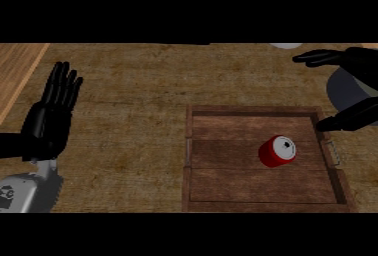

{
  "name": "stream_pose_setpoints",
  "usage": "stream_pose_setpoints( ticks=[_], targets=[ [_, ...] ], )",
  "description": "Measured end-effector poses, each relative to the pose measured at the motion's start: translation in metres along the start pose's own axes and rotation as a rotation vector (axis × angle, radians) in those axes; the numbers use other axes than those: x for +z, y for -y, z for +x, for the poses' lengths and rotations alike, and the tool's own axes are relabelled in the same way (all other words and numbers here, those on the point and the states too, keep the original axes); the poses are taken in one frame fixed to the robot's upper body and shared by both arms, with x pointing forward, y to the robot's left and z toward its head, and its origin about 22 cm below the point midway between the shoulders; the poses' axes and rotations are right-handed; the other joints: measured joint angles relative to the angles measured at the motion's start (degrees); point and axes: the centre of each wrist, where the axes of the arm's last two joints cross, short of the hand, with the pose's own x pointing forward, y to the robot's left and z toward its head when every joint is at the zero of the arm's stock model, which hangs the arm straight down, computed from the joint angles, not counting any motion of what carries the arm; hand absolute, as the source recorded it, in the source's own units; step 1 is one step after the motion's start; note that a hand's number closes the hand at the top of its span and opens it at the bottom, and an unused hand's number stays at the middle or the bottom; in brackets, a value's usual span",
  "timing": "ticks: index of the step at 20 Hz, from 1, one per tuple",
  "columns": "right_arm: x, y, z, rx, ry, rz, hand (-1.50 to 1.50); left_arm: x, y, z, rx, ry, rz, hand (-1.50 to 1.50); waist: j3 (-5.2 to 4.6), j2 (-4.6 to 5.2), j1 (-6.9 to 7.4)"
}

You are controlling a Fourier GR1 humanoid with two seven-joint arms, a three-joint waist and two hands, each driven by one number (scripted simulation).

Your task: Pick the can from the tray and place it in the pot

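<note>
The right robot hand (353,65) hangs at the upper right, black and glossy, thumb and fingers spread wide, holding nothing; below and to its left a red cylindrical can (277,151) with a pale lid lies tilted inside the rectangular dark-wood tray (261,111); the tray sits on a rough, woven-looking brown tabletop (133,100); at the left edge the left robot hand (52,117) is raised, fingers straight and empty.

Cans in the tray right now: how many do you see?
1. A single red can sits right of centre in the wooden tray. Nothing in the tray could hide another.
</note>
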Motion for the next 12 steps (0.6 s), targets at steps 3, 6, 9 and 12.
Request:
stream_pose_setpoints(
  ticks=[3,6,9,12],
  targets=[
    [0.000,0.004,0.006,0.112,-0.022,0.077,-1.50,-0.006,0.007,0.002,0.002,-0.001,-0.002,0.00,-0.08,-0.12,0.08],
    [-0.002,0.004,0.012,0.222,-0.050,0.190,-1.50,-0.011,0.010,0.002,0.001,-0.008,-0.002,0.00,-0.17,-0.25,0.15],
    [-0.004,-0.001,0.012,0.307,-0.060,0.289,-1.50,-0.013,0.009,0.002,-0.001,-0.014,0.000,0.00,-0.27,-0.63,-0.02],
    [-0.005,-0.008,0.008,0.357,-0.060,0.371,-1.50,-0.019,0.007,0.003,-0.012,-0.019,0.015,0.00,-0.34,-0.93,-0.51]
  ],
)
